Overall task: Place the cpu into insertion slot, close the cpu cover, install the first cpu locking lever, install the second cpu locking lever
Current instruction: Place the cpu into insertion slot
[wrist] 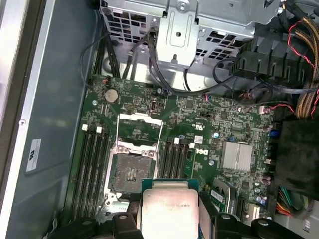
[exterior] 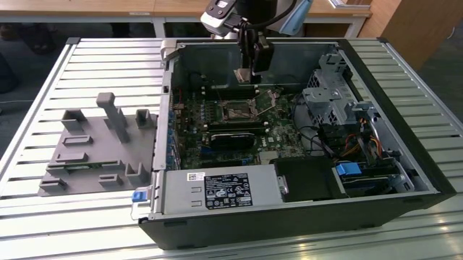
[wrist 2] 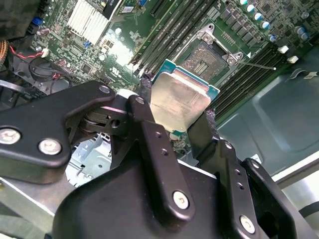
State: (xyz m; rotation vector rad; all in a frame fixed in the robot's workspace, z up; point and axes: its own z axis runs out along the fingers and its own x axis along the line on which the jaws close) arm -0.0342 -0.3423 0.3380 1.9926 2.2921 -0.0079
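The gripper (wrist 2: 177,107) pinches the cpu (wrist: 169,211), fingers (wrist 2: 152,134) hiding two edges, near the uncovered insertion slot (wrist: 130,172).

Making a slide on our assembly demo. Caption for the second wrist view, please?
Gripper clamps the cpu by its edges above the motherboard, near the open, empty insertion slot.
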